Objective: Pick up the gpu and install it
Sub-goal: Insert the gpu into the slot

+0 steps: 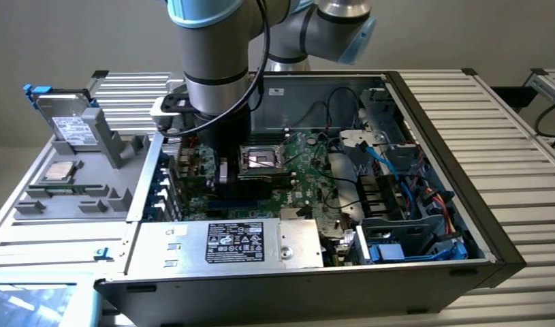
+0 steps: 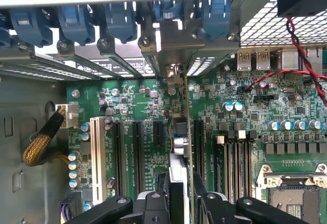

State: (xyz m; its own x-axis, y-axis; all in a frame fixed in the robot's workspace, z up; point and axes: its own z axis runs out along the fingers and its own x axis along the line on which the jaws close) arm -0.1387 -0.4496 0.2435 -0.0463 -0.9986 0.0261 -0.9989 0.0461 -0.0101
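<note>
In the exterior view, a black open computer case (image 1: 495, 228) is seen lying on a ribbed aluminium desk (image 1: 518, 102). A grey and pale-blue robot arm (image 1: 214, 61) is lowered from the top centre of the frame into the case, and its lower end is placed over the green motherboard (image 1: 304, 160), just left of the square processor socket (image 1: 259, 160). A silver power supply with a black label (image 1: 233, 242) is set along the lower edge of the case. At the left of the frame, a silver hard drive with a white label (image 1: 70, 126) is stood in a grey plastic holder (image 1: 86, 197).

In the wrist view, the gpu (image 2: 179, 150), a thin card with a green circuit board and a silver metal end bracket, is seen edge-on and is clamped between the black jaws. It is held upright over the motherboard, between the long black expansion slots (image 2: 137, 152). Its bracket is met by the rear openings beside the blue latches (image 2: 120, 20). Whether the card is seated in a slot cannot be told. A yellow braided cable (image 2: 38, 145) is seen beside the board.
</note>
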